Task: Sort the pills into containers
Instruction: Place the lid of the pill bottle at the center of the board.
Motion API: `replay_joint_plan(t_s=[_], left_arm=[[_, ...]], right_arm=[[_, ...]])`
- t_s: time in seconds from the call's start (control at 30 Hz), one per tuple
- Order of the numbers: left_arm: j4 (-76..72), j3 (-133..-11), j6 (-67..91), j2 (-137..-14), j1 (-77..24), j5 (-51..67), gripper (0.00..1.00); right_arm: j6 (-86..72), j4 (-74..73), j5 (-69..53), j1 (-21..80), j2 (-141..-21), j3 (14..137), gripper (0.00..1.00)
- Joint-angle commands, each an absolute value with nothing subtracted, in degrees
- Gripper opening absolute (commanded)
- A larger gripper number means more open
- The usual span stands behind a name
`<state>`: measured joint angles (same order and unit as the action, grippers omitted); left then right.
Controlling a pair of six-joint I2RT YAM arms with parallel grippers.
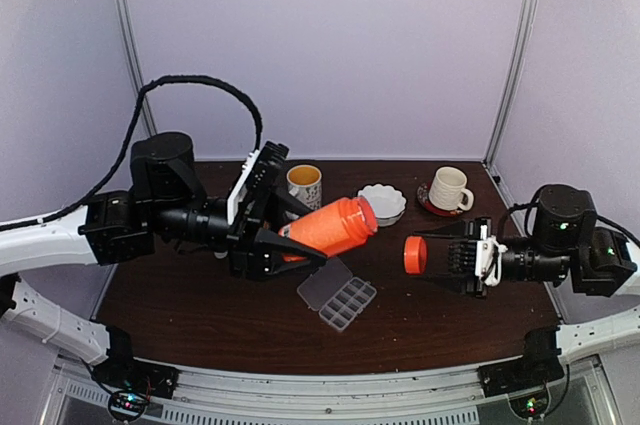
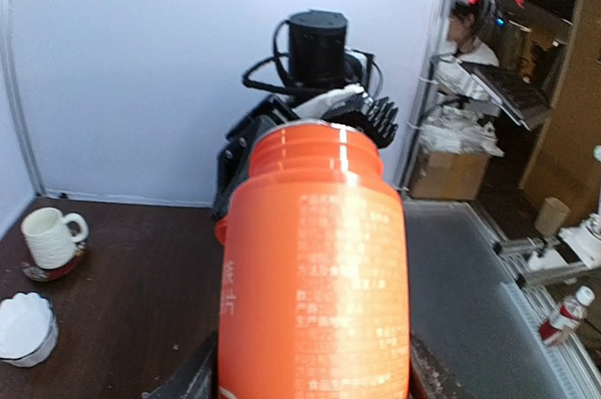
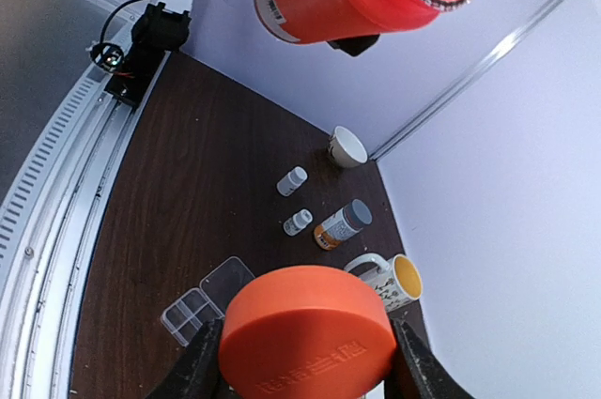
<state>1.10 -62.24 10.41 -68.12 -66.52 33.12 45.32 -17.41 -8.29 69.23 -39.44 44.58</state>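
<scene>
Closest to my bases, on the dark wooden worktop (image 1: 190, 315), lies the clear pill box (image 1: 347, 303). It lies at an angle with its lid folded open flat beside the two rows of compartments. Any pills in it are too small for me to make out. Above and just beyond the box, my left end effector (image 1: 292, 243) is clamped around the lower body of the orange bottle (image 1: 335, 227). I hold it off the worktop, tipped almost onto its side, with its uncapped mouth pointing toward my right arm. A little apart from that mouth, my right end effector (image 1: 432, 256) pinches the orange cap (image 1: 415, 255) by its rim between both fingers, its open side turned toward the bottle. Farther back stand a mug with a yellow inside (image 1: 304, 185), a white scalloped bowl (image 1: 382, 203) and a white mug (image 1: 448, 188) on a dark saucer. My right wrist camera also shows two small white bottles (image 3: 292, 181) and an amber bottle with a grey cap (image 3: 343, 224) standing near the yellow mug.
</scene>
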Motion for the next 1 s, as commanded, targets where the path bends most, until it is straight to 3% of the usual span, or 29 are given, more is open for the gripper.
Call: replay_joint_plan(t_s=[0.0, 0.23, 0.47, 0.97], left_arm=[[-9.31, -59.03, 11.93, -64.67, -66.52, 17.57, 0.27], [-11.52, -55.43, 12.03, -62.51, -66.53, 10.74, 0.27], [-16.79, -49.07, 11.52, -58.5, -66.62, 6.06, 0.28], [-18.72, -41.49, 12.01, -55.23, -66.68, 3.24, 0.28]], right_arm=[[20.62, -23.02, -0.31, 68.58, -43.26, 50.24, 0.0], [2.13, -35.58, 7.69, 67.32, -54.14, 56.6, 0.0], [-11.23, -43.76, 7.84, 63.44, -63.41, 57.88, 0.0], [-12.58, -41.68, 0.4, 45.93, -83.17, 54.21, 0.0]])
